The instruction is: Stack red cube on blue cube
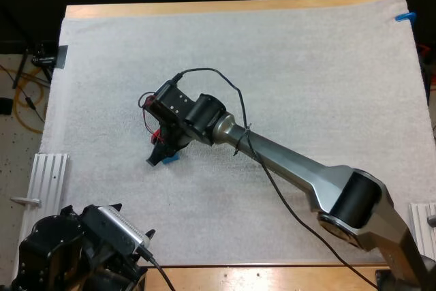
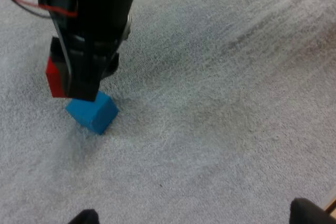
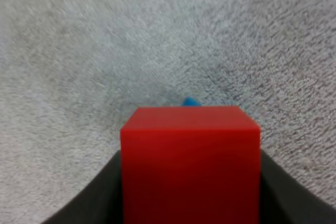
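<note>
My right gripper point(image 1: 162, 148) is shut on the red cube point(image 3: 190, 156), its black fingers pressing both sides. In the left wrist view the red cube point(image 2: 54, 80) hangs between those fingers just over the blue cube point(image 2: 93, 111), which lies on the white mat. I cannot tell whether the two cubes touch. A sliver of the blue cube point(image 3: 190, 101) peeks past the red cube's far edge. From above, the red cube point(image 1: 158, 135) and blue cube point(image 1: 170, 158) sit left of the mat's middle. My left gripper point(image 2: 197, 216) is open, well back from both cubes.
The white mat point(image 1: 286, 52) covers most of the wooden table point(image 1: 204, 7). My right arm point(image 1: 293, 165) stretches diagonally from the lower right to the cubes. A metal rail point(image 1: 46, 176) lies off the mat's left edge.
</note>
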